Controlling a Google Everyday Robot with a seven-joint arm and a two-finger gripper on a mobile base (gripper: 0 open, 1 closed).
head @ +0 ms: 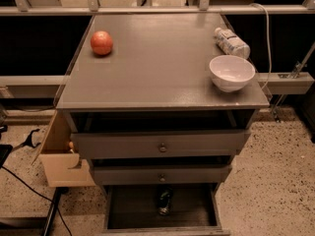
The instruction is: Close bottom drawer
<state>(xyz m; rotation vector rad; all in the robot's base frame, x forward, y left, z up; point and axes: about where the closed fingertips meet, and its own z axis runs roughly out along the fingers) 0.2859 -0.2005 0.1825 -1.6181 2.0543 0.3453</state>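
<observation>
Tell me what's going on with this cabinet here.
Nothing is being handled at this moment, and the gripper is out of view. The bottom drawer is pulled far out with a small dark object lying inside, so it is not yet closed. The middle drawer and top drawer look slightly out. On top sit a reddish fruit, a white bowl and a tipped plastic bottle.
</observation>
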